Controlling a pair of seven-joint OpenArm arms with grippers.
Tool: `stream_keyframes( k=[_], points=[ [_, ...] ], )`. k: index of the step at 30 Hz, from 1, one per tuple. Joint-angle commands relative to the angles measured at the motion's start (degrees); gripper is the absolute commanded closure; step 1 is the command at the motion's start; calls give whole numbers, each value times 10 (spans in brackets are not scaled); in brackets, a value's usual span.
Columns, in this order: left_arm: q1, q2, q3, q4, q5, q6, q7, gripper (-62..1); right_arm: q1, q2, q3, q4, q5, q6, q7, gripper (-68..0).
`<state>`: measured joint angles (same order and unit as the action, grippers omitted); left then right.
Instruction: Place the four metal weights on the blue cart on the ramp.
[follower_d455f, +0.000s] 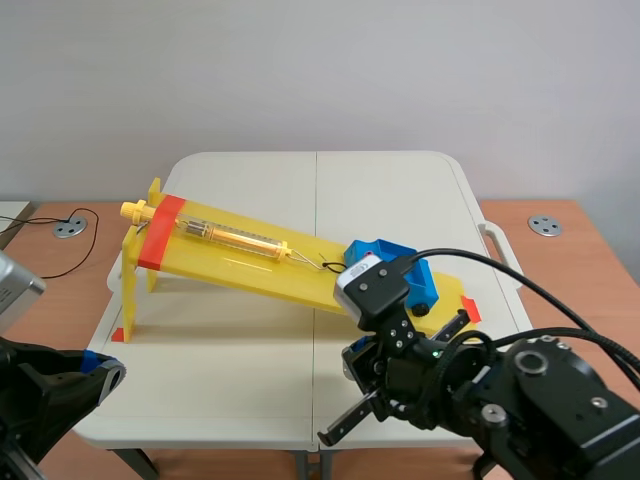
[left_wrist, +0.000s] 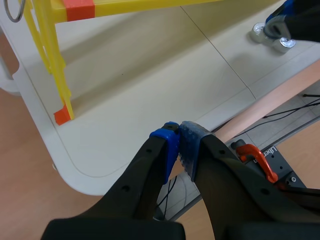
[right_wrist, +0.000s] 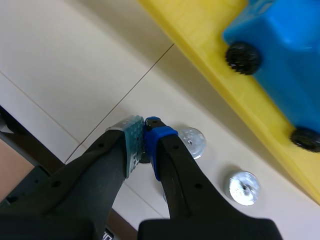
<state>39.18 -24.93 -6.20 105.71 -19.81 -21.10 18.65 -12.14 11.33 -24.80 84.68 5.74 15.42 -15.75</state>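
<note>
Because the metal weights (right_wrist: 243, 188) lying on the surface (right_wrist: 75, 55) beside the ramp (right_wrist: 200, 45), near the blue cart (right_wrist: 280, 50), look dense, smooth and slippery, you should pinch each across its rim, though the right gripper (right_wrist: 144, 132) and left gripper (left_wrist: 179, 139) both have fingers pressed together.

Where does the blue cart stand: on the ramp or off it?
On it: the blue cart rests its two visible black wheels on the yellow ramp.

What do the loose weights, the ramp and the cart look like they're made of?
Weights: bare metal, seemingly steel; silvery, shiny discs. Ramp: glossy yellow plastic, slightly see-through. Cart: opaque blue moulded plastic; black ribbed wheels, probably rubber or plastic.
</note>
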Motion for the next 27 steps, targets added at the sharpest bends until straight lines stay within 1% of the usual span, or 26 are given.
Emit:
stream_keyframes(
  k=[1,7,11,14,17,20,23,27],
  points=[
    [-5,3,-7,40,-45,-12,-51,-40,2,19,34,90,58,-7,40,-6],
    [-5,3,-7,40,-45,-12,-51,-40,-51,25,106,181,132,-2,9,-6],
    [-5,3,-7,40,-45,-12,-51,-40,-72,25,162,237,187,20,-11,-6],
    [-5,3,-7,40,-45,-12,-51,-40,-76,24,202,264,223,22,-15,-6],
    [-5,3,-7,40,-45,-12,-51,-40,-64,16,237,269,250,22,-15,-6],
    [-5,3,-7,40,-45,-12,-51,-40,-40,-5,261,264,250,22,-15,-6],
    [-5,3,-7,40,-45,-12,-51,-40,-11,-26,267,248,249,21,-15,-6],
    [-5,3,-7,40,-45,-12,-51,-40,35,-57,267,199,250,22,-14,-6]
  ],
)
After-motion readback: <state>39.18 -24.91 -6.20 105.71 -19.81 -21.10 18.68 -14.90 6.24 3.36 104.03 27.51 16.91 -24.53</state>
